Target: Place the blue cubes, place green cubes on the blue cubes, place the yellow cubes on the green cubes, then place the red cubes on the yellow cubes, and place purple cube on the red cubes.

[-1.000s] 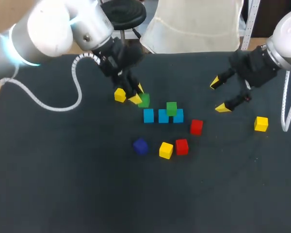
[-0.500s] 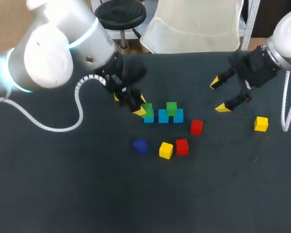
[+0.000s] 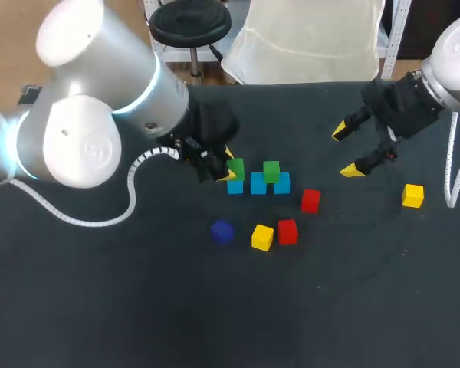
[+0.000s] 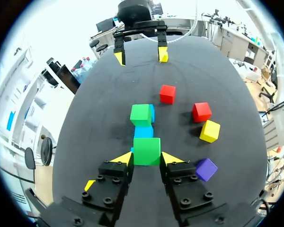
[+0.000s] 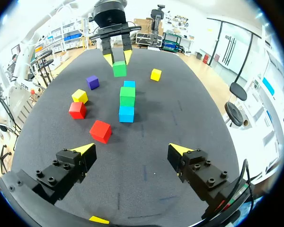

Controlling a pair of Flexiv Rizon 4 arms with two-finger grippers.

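Though the left arm hides part of it, the left tool (image 4: 147, 159) is clamped on a green cube (image 3: 235, 167) right over the left end of the blue row (image 3: 258, 185). A second green (image 3: 271, 171) sits on that row's right half. Nearer lie a purple cube (image 3: 221, 231), a yellow cube (image 3: 262, 238) and two reds (image 3: 287, 231). The right tool (image 3: 346, 151) hangs wide open above the bench (image 3: 138, 307), near another yellow (image 3: 412, 195).

Overhead, my left arm (image 3: 100, 115) hides most of the left gripper (image 3: 231, 169), whose green cube (image 4: 146, 151) masks the blue cube (image 3: 234, 186) beneath in the left wrist view.
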